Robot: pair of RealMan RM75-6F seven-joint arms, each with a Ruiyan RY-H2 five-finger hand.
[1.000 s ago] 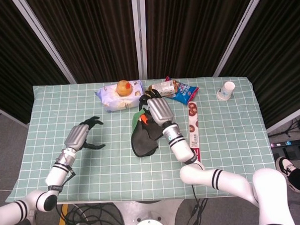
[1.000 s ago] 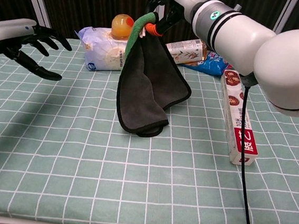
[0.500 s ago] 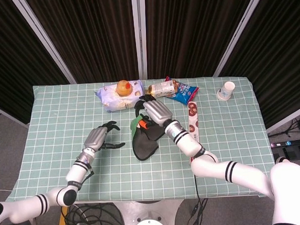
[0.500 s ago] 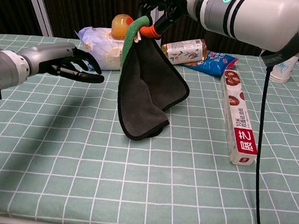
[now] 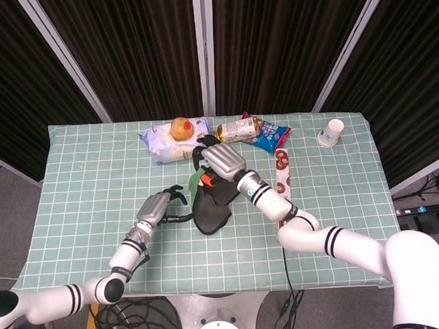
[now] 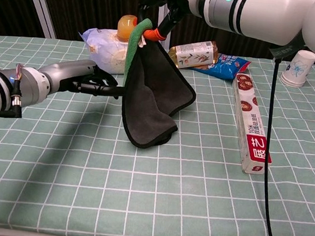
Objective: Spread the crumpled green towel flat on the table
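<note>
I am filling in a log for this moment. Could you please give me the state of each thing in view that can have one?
green towel: lifted, hanging folded, lower end near the table
right hand: holds the towel's top
left hand: holds nothing, fingers reach the towel's edge
paper cup: upside down
bottle: lying on its side
long box: lying flat

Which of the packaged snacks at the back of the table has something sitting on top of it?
The white bag at back left: an orange ball-like item rests on it. The blue packet has the bottle's end resting on it, and the long red-and-white box carries nothing.
</note>
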